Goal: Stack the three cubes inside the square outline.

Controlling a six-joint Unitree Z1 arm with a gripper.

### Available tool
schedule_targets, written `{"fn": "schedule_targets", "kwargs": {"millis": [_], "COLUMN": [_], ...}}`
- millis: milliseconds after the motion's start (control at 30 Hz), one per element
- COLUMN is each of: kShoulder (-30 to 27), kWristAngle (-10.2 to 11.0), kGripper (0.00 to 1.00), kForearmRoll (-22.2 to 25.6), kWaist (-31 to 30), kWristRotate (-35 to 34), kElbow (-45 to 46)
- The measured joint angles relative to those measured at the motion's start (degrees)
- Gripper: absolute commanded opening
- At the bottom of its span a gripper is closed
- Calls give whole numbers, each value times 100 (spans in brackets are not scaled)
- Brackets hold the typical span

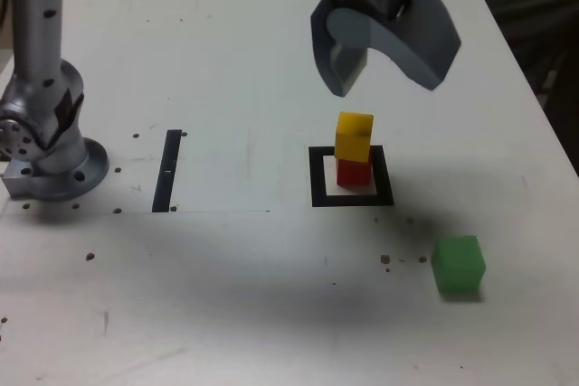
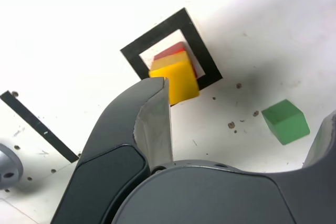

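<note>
The yellow cube point(image 1: 354, 136) point(image 2: 177, 78) rests on the red cube point(image 1: 354, 172) point(image 2: 171, 51) inside the black square outline point(image 1: 317, 178) point(image 2: 140, 55). The green cube point(image 1: 458, 265) point(image 2: 285, 121) lies alone on the table, nearer the front and to the exterior view's right of the outline. My gripper point(image 1: 387, 71) hangs above the stack with its jaws spread wide, open and holding nothing. It is clear of the yellow cube's top.
A thin black strip point(image 1: 168, 170) point(image 2: 38, 125) lies on the table to the exterior view's left of the outline. The arm's grey base point(image 1: 45, 146) stands at the far left. Small dark specks point(image 1: 386, 259) dot the white tabletop point(image 1: 271, 296).
</note>
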Motion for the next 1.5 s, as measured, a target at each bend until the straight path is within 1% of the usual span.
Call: {"fn": "schedule_targets", "kwargs": {"millis": [267,400,567,767,900,1100,1267,1500], "kShoulder": [262,439,716,1001,1178,1385,1616,2034], "kWristAngle": [69,78,87,91,95,145,262,448], "kGripper": [100,100,100,100,100,100,100,99], "kForearmRoll": [119,123,122,123,126,4,11,38], "kWaist": [-534,-826,-1057,-1096,-1118,-1316,-1410,-1430], "kWristRotate": [175,374,803,1264,1700,2262,2546,2739], "kElbow": [-332,-591,-910,-991,-993,-1103,-1334,-1614]}}
